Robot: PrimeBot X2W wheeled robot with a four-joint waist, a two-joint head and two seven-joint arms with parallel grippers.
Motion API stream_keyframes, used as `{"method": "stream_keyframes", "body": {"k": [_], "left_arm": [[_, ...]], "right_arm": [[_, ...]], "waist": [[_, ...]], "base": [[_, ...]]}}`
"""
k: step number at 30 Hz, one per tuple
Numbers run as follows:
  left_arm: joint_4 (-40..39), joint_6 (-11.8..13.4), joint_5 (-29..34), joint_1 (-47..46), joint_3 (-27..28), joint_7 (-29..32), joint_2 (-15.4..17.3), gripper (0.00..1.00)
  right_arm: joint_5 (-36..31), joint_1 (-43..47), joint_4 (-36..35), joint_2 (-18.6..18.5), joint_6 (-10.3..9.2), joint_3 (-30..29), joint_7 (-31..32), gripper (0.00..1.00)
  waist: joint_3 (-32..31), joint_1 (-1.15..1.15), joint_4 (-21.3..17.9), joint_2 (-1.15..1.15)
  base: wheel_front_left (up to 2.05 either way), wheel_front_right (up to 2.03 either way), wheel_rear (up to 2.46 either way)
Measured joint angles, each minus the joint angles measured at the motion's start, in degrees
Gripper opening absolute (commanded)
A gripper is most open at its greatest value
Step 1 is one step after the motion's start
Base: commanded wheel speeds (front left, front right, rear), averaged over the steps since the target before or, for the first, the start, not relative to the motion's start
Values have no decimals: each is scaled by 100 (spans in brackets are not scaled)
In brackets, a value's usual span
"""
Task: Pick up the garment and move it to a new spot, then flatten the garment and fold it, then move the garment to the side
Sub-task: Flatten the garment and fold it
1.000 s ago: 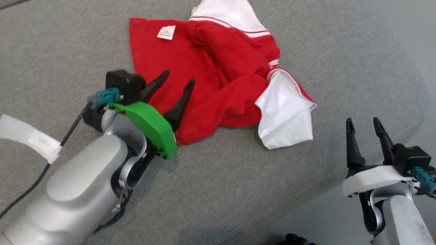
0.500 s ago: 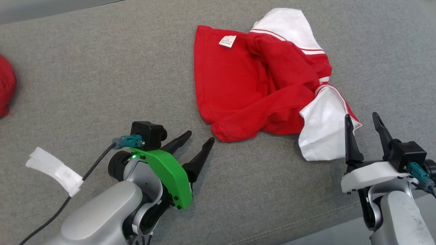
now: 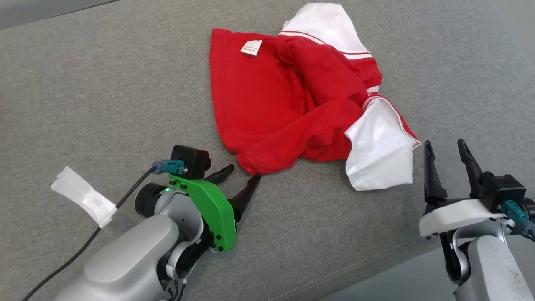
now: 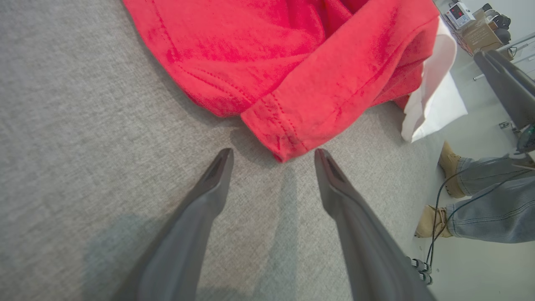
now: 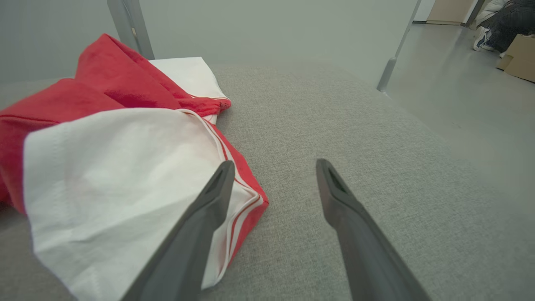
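A crumpled red garment (image 3: 276, 104) with white sleeves lies on the grey cushion (image 3: 104, 96). Its white label faces up near the far left corner. My left gripper (image 3: 244, 173) is open, low over the cushion, fingertips just short of the garment's near red corner (image 4: 284, 138), which points into the gap between the fingers. My right gripper (image 3: 444, 144) is open too, at the cushion's right edge, right of the near white sleeve (image 3: 378, 154). In the right wrist view the sleeve (image 5: 113, 175) lies to the left and under the left finger.
White tape (image 3: 83, 196) wraps the cable beside my left arm. The cushion's front edge runs diagonally at lower right, with pale floor (image 3: 401, 276) beyond. A person's legs in jeans and tan boots (image 4: 472, 209) stand off the cushion's edge. A metal frame post (image 5: 129, 25) rises behind the garment.
The head camera has shifted, sliding the whole picture. Against the garment, my left gripper has drawn back from over the red cloth to its near corner. The right gripper stays open beside the white sleeve.
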Motion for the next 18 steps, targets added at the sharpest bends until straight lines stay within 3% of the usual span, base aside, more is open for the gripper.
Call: {"method": "stream_keyframes", "body": {"k": [4, 5, 9, 12, 18], "left_arm": [[127, 0, 1, 0, -7, 2, 0, 70], [157, 0, 1, 0, -5, 3, 1, 54], [219, -25, 0, -9, -7, 3, -10, 33], [219, -79, 0, -15, -19, 0, -59, 0], [127, -192, -46, -19, 1, -22, -97, 0]], "right_arm": [[27, 12, -12, 0, 0, 0, 0, 100], [33, 12, -12, 0, 0, 0, 0, 100], [67, 14, -8, 0, 0, 1, 0, 100], [69, 14, 10, 0, 0, 2, 0, 100], [76, 15, 46, 0, 0, 14, 0, 100]], "waist": [[32, 0, -105, 0], [36, 0, -121, 0], [33, 0, -140, 0], [17, 0, -124, 0], [-53, 0, -63, 0]], "base": [[0, 0, 0], [0, 0, 0], [0, 0, 0], [0, 0, 0], [0, 0, 0]]}}
